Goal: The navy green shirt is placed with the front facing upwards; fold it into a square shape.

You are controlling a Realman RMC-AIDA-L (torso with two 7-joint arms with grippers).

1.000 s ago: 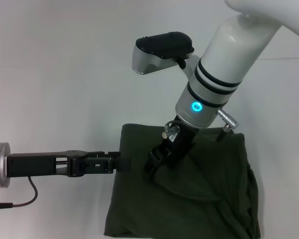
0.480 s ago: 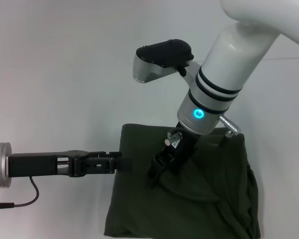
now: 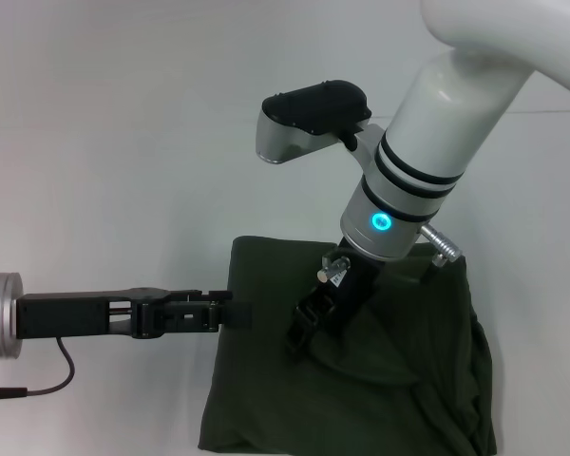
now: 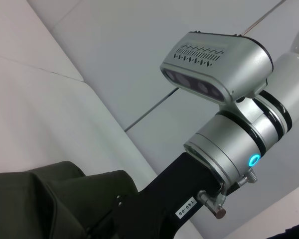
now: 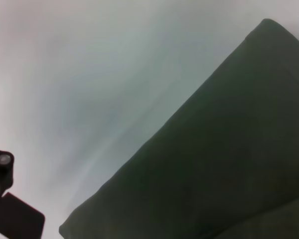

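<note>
The navy green shirt (image 3: 399,380) lies folded into a rough block on the white table, plain dark cloth up, with loose folds along its right side. My left gripper (image 3: 236,313) reaches in level from the left and sits at the shirt's left edge. My right gripper (image 3: 299,337) slants down from the upper right onto the middle of the cloth, a short way right of the left one. The left wrist view shows the shirt (image 4: 35,204) below the right arm (image 4: 229,149). The right wrist view shows the shirt (image 5: 214,164) and the left gripper (image 5: 10,219) beside its corner.
White table (image 3: 123,142) surrounds the shirt at the back and left. The right arm's wrist camera housing (image 3: 309,119) juts out above the shirt's far edge. A black cable (image 3: 38,380) hangs under the left arm.
The right arm has shifted slightly right and toward me over the shirt, its gripper sliding along the cloth. The left gripper has barely moved.
</note>
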